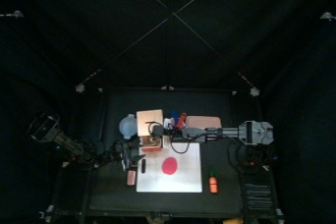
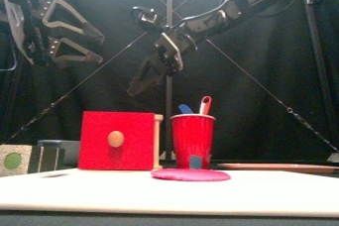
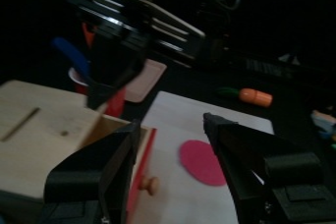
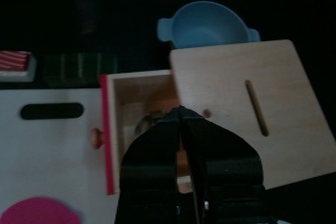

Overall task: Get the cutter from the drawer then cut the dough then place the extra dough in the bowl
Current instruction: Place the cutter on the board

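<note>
Top camera: high overhead, tilted slightly toward the far curtain, distant; the table [image 1: 105,194] sits small in its lower half. Front camera: table height at the near edge, level, facing far, close to the wooden box [image 2: 119,141] and dough [image 2: 189,174]. Left wrist camera: low at the left, facing right across the board [image 3: 197,120]. Right wrist camera: close above the box, looking down into the open drawer [image 4: 138,95]. All four views share box and dough.
</note>
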